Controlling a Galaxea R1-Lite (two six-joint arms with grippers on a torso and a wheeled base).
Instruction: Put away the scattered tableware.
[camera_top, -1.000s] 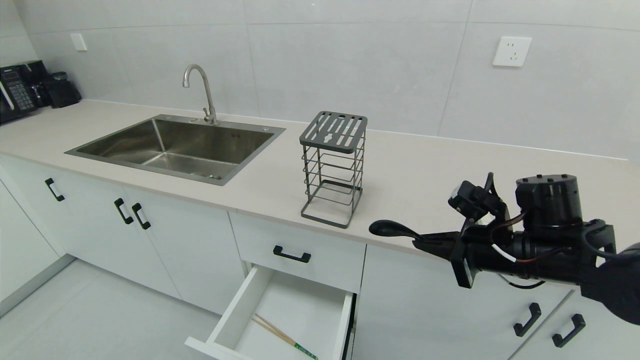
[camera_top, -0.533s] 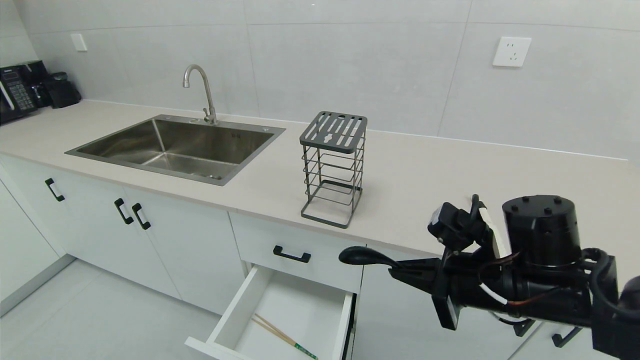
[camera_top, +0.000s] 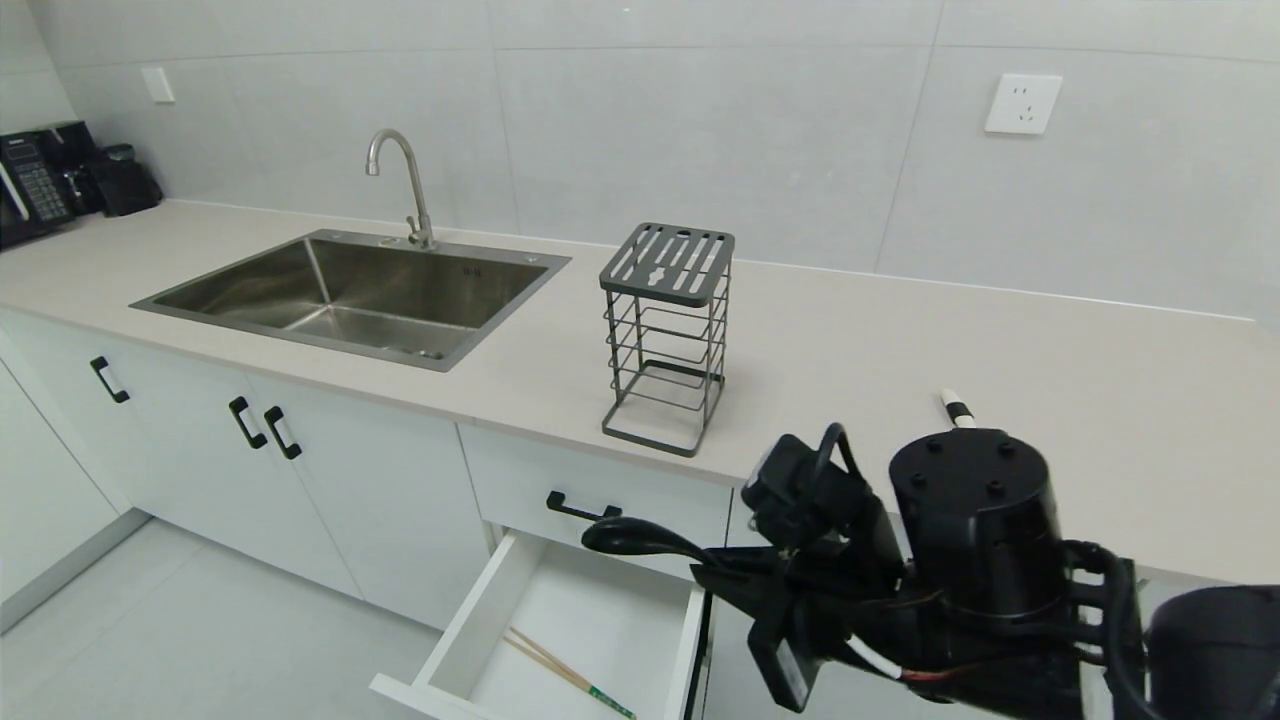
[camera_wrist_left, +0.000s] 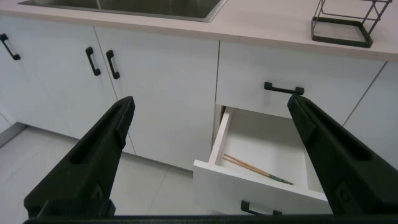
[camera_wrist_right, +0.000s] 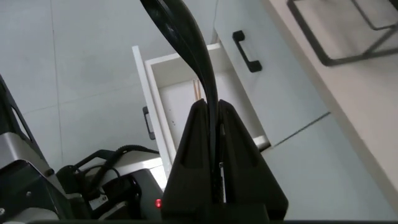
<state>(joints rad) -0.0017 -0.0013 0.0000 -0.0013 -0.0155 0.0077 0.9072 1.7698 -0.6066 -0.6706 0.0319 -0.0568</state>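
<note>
A black spoon (camera_top: 640, 538) sticks out level from my right gripper (camera_top: 735, 580), which is shut on its handle. It hangs in front of the counter edge, above the open white drawer (camera_top: 455, 625). Inside that drawer lies a pair of wooden chopsticks (camera_top: 565, 672). In the right wrist view the spoon (camera_wrist_right: 183, 43) points from the gripper (camera_wrist_right: 214, 124) toward the drawer (camera_wrist_right: 180, 93) below. My left gripper (camera_wrist_left: 211, 162) is open and holds nothing, low in front of the cabinets, facing the drawer (camera_wrist_left: 261, 149) and chopsticks (camera_wrist_left: 255, 169).
A dark wire rack (camera_top: 667, 335) stands on the beige counter above the drawer. A steel sink (camera_top: 350, 295) with a tap is at the left. A small white piece with a black band (camera_top: 957, 408) lies on the counter at the right. Black-handled cabinet doors flank the drawer.
My right arm has carried the spoon to the left, from the counter edge to over the open drawer. Nothing else has moved.
</note>
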